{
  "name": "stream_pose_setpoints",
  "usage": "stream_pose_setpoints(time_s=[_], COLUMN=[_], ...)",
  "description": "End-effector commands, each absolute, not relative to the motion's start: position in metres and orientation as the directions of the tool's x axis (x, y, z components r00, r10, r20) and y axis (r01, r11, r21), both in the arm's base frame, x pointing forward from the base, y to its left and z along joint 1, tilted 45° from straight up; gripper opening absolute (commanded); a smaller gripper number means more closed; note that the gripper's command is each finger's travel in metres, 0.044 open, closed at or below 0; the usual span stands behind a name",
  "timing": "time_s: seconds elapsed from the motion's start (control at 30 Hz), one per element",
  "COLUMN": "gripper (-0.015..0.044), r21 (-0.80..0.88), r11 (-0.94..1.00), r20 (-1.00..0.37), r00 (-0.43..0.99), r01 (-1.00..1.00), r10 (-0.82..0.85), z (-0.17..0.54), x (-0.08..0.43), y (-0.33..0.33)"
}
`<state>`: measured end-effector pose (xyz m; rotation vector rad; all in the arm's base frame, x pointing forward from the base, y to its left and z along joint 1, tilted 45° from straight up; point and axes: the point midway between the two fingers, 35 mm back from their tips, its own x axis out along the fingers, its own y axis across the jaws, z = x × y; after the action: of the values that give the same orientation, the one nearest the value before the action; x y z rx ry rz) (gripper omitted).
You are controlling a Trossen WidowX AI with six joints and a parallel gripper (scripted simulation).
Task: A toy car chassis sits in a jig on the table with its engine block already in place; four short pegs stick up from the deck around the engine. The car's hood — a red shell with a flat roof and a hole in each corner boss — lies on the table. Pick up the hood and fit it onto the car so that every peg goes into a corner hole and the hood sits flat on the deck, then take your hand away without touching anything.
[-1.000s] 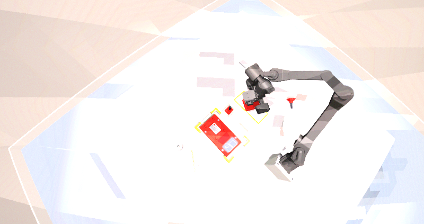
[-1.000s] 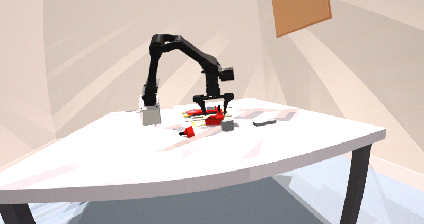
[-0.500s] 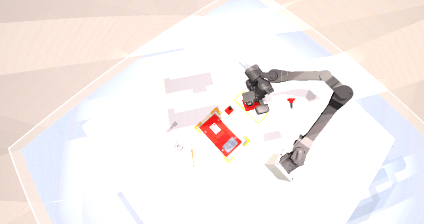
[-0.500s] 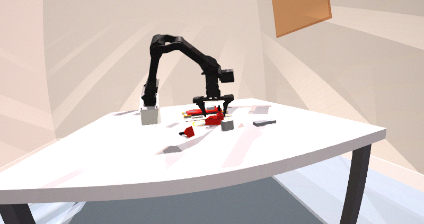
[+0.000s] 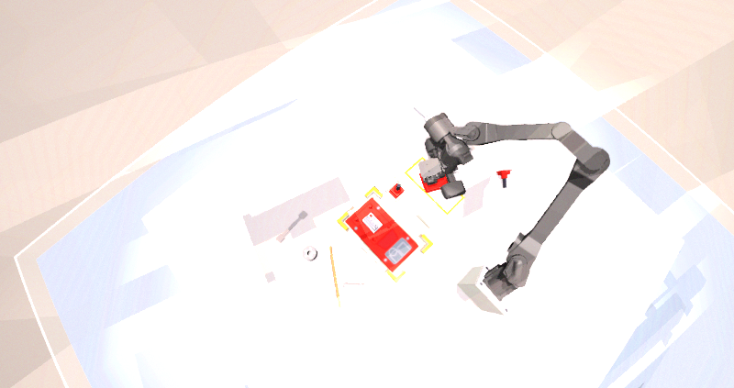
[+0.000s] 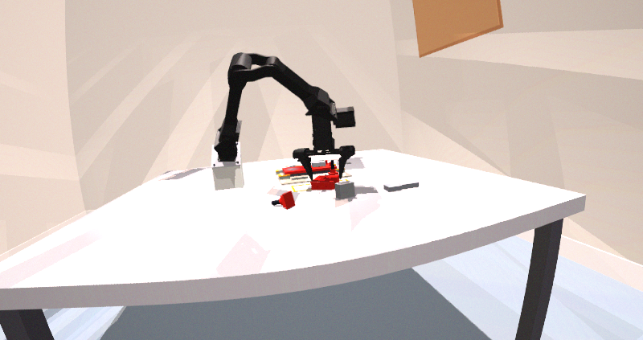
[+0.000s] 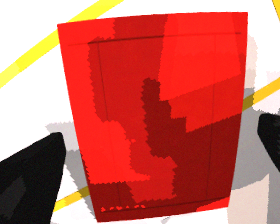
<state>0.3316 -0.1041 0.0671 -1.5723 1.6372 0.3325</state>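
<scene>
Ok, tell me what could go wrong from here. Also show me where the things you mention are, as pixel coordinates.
The open gripper [image 5: 442,176] [image 6: 326,178] [image 7: 164,132] could close off-center and skew the hood [image 5: 435,183] [image 6: 322,183] [image 7: 156,110], since one finger looks nearer its side. It might also bump the gray block [image 6: 345,190], which stands close to the hood.

Bright, washed-out white glare on the table; hard-edged, patchy shadows in 3 views.

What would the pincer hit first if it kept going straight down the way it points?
Probably the table, beside the red hood: the open pincer points down with its tips apart, astride the hood. Tip height is hard to judge.
</scene>
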Motion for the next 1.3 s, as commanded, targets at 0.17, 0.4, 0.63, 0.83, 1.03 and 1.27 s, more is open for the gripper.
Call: stream_pose_setpoints(time_s=[0.17, 0.4, 0.63, 0.83, 1.03, 1.27], gripper=[0.0440, 0.0440, 0.0440, 0.0348, 0.0308, 0.0163], r21=[-0.334, -0.334, -0.334, -0.342, -0.342, -0.341], r11=[0.185, 0.185, 0.185, 0.184, 0.184, 0.183], r20=[-0.703, -0.703, -0.703, -0.700, -0.700, -0.700], r00=[0.113, 0.113, 0.113, 0.119, 0.119, 0.119], r01=[-0.924, -0.924, -0.924, -0.921, -0.921, -0.922], r10=[-0.702, -0.702, -0.702, -0.705, -0.705, -0.704], z=[0.0615, 0.0591, 0.0568, 0.0600, 0.0600, 0.0621], x=[0.3310, 0.3313, 0.3316, 0.3326, 0.3326, 0.3321], y=[-0.1078, -0.1102, -0.1126, -0.1114, -0.1114, -0.1087])
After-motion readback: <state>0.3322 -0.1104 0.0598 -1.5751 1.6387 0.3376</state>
